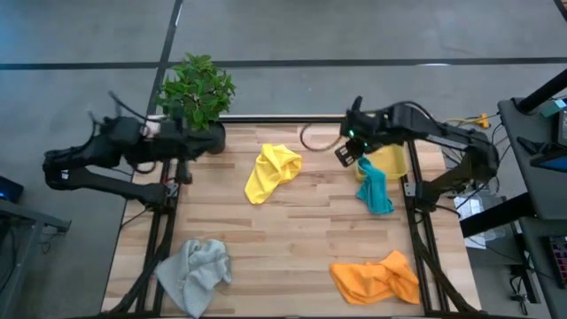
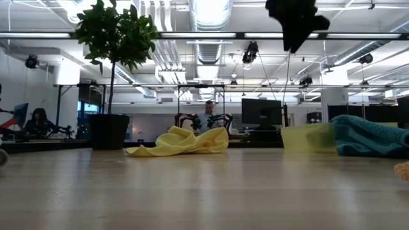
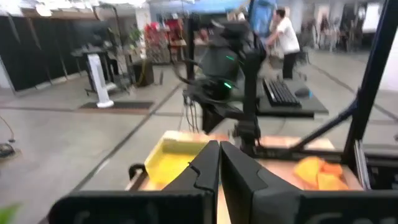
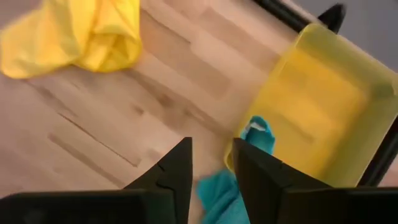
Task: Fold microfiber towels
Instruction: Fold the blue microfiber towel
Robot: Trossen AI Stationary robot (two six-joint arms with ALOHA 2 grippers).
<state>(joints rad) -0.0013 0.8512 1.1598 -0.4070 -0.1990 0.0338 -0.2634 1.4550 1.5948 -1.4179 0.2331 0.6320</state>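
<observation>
Several towels lie crumpled on the wooden table: a yellow one (image 1: 271,172) in the far middle, a grey one (image 1: 197,270) near left, an orange one (image 1: 376,277) near right. A teal towel (image 1: 375,190) lies at far right, its upper end (image 4: 257,133) resting against the corner of the yellow bin (image 1: 392,162). My right gripper (image 4: 211,167) hangs open above the teal towel, pointing steeply down, clear of the cloth. At the table's far left my left gripper (image 3: 219,155) stands shut and about level, holding nothing.
A potted plant (image 1: 197,93) stands at the table's far left corner beside my left arm. A cable loop (image 1: 317,137) hangs in the air from my right arm's wrist. Bare wood shows in the table's middle between the towels. People and desks show in the room beyond.
</observation>
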